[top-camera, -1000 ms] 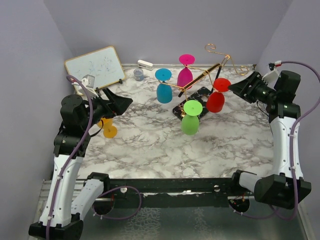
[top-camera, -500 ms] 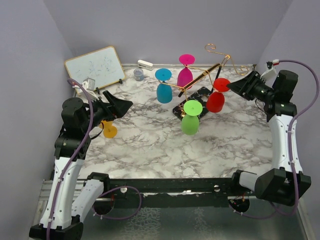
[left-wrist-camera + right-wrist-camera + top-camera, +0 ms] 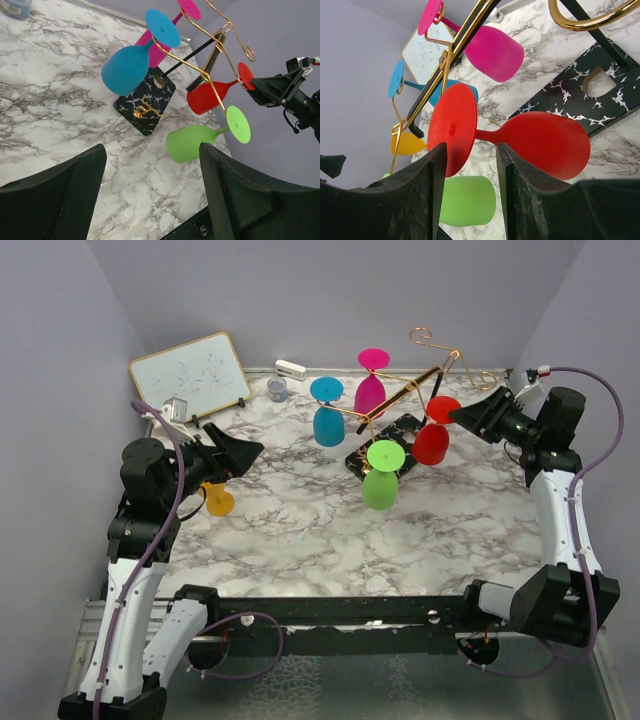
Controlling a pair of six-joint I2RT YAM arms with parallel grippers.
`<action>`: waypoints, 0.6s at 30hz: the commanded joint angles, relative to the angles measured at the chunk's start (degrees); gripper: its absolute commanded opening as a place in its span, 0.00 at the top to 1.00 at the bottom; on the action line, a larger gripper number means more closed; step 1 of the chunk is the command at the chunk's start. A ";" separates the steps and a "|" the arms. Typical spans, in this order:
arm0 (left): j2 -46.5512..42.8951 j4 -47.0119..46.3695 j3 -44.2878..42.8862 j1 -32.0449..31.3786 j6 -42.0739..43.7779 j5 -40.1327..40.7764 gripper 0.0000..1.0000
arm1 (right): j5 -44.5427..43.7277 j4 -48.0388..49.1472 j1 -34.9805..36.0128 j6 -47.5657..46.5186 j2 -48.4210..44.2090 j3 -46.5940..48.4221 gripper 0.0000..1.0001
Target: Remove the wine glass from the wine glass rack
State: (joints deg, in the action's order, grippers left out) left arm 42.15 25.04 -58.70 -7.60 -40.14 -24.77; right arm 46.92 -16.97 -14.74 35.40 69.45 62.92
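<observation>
Over the last second the right arm has advanced toward the wine glass rack, and the right gripper now sits just beside the round foot of the red wine glass. Its jaws have narrowed but remain apart. The right wrist view shows the red foot and stem framed between the two fingers, with no firm contact visible, so the gripper holds nothing yet. This indicates that the approach is finished and a closing grasp on the stem is in progress. The glass has not come off the rack. The red glass hangs bowl-down from a gold wire arm on the right side of the rack, which stands on its black patterned base toward the far edge of the table, right of centre. The left gripper has drifted slightly, hangs wide open and empty near the left edge, and plays no part in this step. A yellow glass lies on the table beneath it. Obstructions are close: the green glass hangs just beside the red bowl on the near side, the pink glass and blue glass hang farther left, and the gold arm runs directly under the red foot, with its scroll end off toward the far side. The withdrawal must probably slide the foot along that arm without swinging it into the green glass. A whiteboard stands at the far-left corner, well apart.
</observation>
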 commanded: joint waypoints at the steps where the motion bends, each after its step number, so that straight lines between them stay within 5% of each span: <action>1: -0.74 -0.01 -0.40 -0.16 0.95 1.27 0.23 | 2.85 7.68 -0.20 3.20 0.59 -1.59 0.56; 10: -0.67 0.15 -0.15 -0.14 1.01 1.51 0.23 | 4.25 11.80 -0.20 5.48 2.08 -2.16 0.68; 18: -0.47 0.29 -0.20 -0.14 0.90 1.66 0.23 | 4.59 13.19 -0.20 6.93 1.97 -1.86 0.89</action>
State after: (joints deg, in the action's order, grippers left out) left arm 42.06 25.34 -58.70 -7.62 -39.92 -24.08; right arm 49.82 -6.57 -14.74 41.34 71.37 60.84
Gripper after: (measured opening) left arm 0.773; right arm 0.137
